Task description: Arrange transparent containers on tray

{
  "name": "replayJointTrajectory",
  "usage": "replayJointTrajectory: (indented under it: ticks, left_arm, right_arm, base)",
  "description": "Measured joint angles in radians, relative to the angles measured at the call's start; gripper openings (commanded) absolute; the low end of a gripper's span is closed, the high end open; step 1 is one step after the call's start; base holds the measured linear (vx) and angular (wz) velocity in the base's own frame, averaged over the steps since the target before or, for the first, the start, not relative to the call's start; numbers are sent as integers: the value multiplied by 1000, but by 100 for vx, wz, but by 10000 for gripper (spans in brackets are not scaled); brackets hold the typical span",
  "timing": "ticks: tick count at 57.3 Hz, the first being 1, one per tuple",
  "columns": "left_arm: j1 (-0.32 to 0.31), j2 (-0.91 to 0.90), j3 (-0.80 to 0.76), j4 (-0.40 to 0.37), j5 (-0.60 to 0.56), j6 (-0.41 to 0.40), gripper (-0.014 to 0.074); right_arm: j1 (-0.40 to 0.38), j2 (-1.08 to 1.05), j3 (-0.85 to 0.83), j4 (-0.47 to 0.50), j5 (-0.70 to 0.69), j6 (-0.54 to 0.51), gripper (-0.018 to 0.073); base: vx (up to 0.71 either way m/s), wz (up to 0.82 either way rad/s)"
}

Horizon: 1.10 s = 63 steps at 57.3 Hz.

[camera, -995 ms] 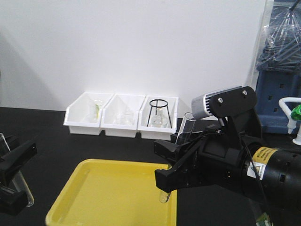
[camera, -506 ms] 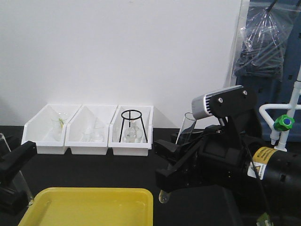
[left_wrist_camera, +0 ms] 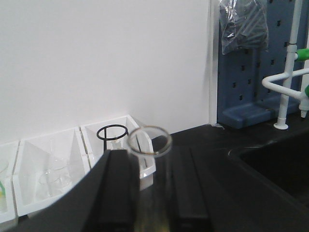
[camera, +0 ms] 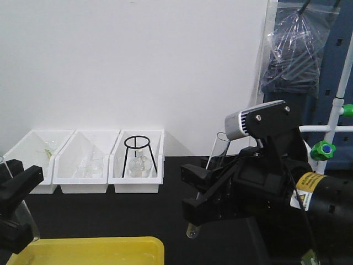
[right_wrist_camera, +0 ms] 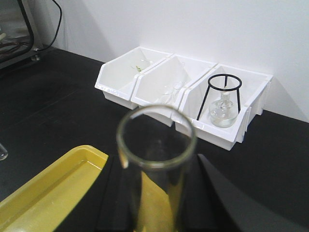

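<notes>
Each gripper holds one of the transparent containers, a slim clear test tube. My right gripper point(camera: 194, 194) is shut on a tilted tube point(camera: 219, 148), whose round bottom hangs just right of the yellow tray point(camera: 88, 251). In the right wrist view that tube's open rim point(right_wrist_camera: 157, 141) rises between the black fingers point(right_wrist_camera: 120, 203), with the tray point(right_wrist_camera: 48, 188) at lower left. At the left edge my left gripper point(camera: 14, 212) is shut on the other tube point(camera: 28, 223), above the tray's left end. In the left wrist view this tube point(left_wrist_camera: 149, 141) stands between dark fingers point(left_wrist_camera: 118, 188).
Three white bins point(camera: 83, 165) line the back wall; the right one holds a black tripod point(camera: 139, 154) over a small flask. A blue pegboard point(camera: 314, 99), a bag of tubes point(camera: 291, 52) and a white stand with green clamps point(camera: 322, 149) stand at right. A dark sink point(left_wrist_camera: 277, 164) lies right.
The whole scene has slid left and down in the front view: the bins moved left, the tray dropped to the bottom edge. Both grippers keep their tubes and their places in the frame.
</notes>
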Motion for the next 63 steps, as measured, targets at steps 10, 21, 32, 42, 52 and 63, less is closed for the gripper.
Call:
replayJointTrajectory:
  ticks: [10,21,32,42,52,63]
  left_arm:
    - [0,0,0,0,0,0,83]
    - [0,0,0,0,0,0,83]
    - [0,0,0,0,0,0,83]
    - [0,0,0,0,0,0,83]
    - [0,0,0,0,0,0,83]
    - [0,0,0,0,-1,0,83]
  right_arm:
    - [0,0,0,0,0,0,135]
    - [0,0,0,0,0,0,135]
    - [0,0,0,0,-1,0,135]
    - [0,0,0,0,-1,0,135]
    - [0,0,0,0,-3,0,135]
    - [0,0,0,0,-14,0,135]
  base:
    - [1,-2]
    - [0,0]
    - [0,0]
    - [0,0]
    - [0,0]
    - [0,0]
